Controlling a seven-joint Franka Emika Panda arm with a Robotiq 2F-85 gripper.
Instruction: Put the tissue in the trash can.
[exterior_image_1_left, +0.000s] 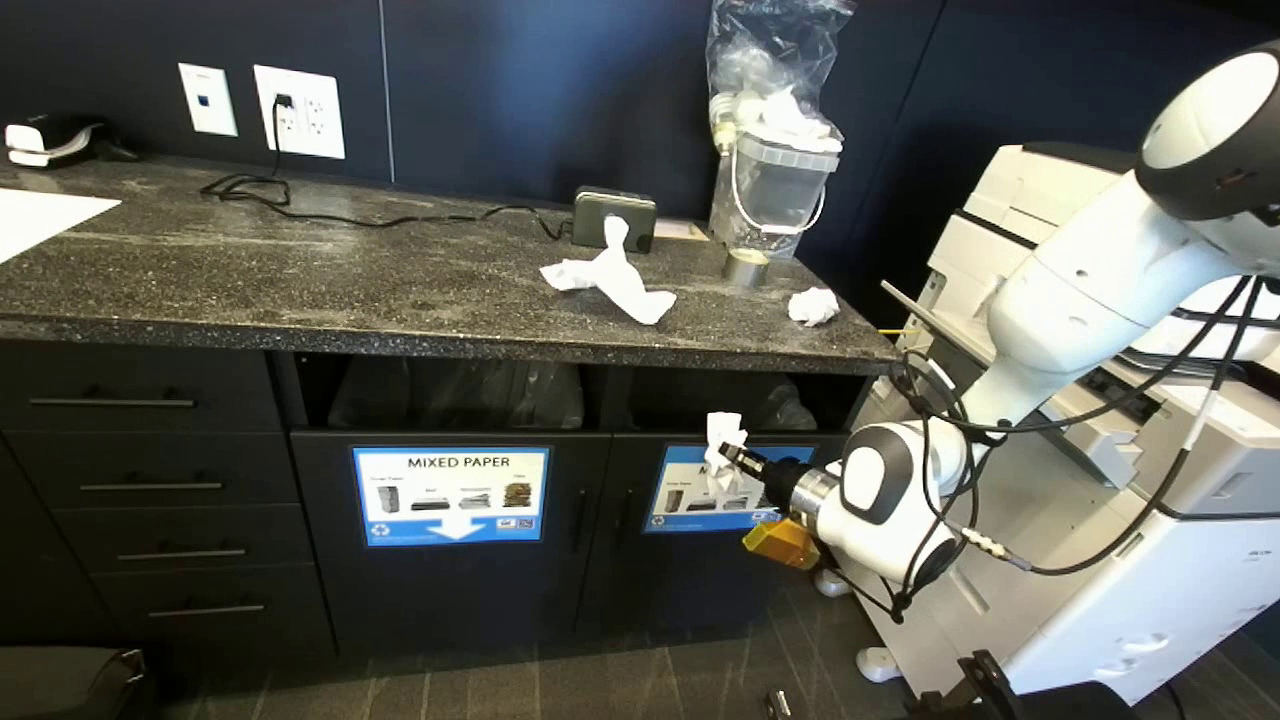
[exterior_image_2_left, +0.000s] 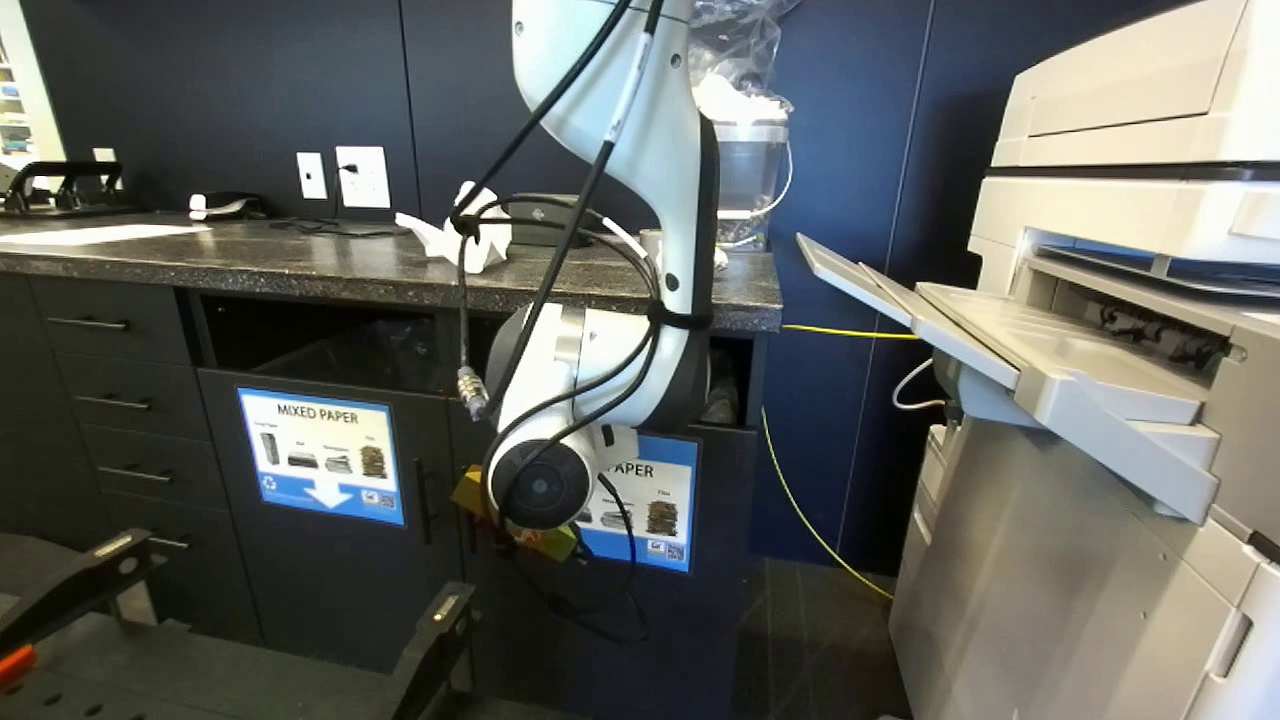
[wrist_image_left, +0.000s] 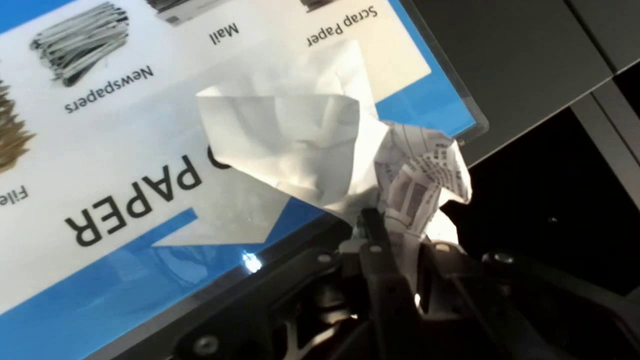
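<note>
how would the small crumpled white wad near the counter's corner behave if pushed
The wad is probably light for its size, as it looks like thin crumpled paper. Its lumpy, roundish shape suggests tumbling unevenly rather than rolling smoothly. Lying near the edge of the counter, it could drop off if shoved outward.

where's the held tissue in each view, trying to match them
In an exterior view: the held tissue, right of centre, crossing the top edge of the right-hand blue-and-white label.
In an exterior view: not made out; the arm likely hides it.
In the wrist view: held tissue near the centre, in the end effector.
Shared landmark: that label, partly covered in all three.
</note>
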